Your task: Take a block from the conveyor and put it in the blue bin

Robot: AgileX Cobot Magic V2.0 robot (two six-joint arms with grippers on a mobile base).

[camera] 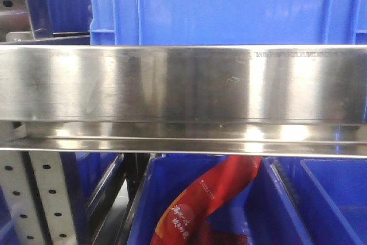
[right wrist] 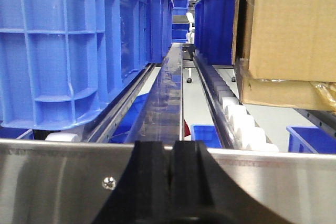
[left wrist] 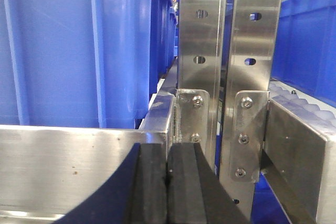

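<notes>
Shelving of shiny steel is filling the room, with blue crates [camera: 229, 4] sitting above a wide steel rail [camera: 183, 84] and a red packet [camera: 206, 199] lying in a lower blue bin [camera: 149, 199]. Left gripper [left wrist: 168, 187] is hanging before two steel uprights [left wrist: 202, 51], its black fingers [left wrist: 149, 187] pressed together on nothing. Right gripper [right wrist: 173, 187] is also closed and empty, facing roller tracks [right wrist: 236, 119] and cardboard boxes [right wrist: 289, 24]. Block is not showing anywhere.
</notes>
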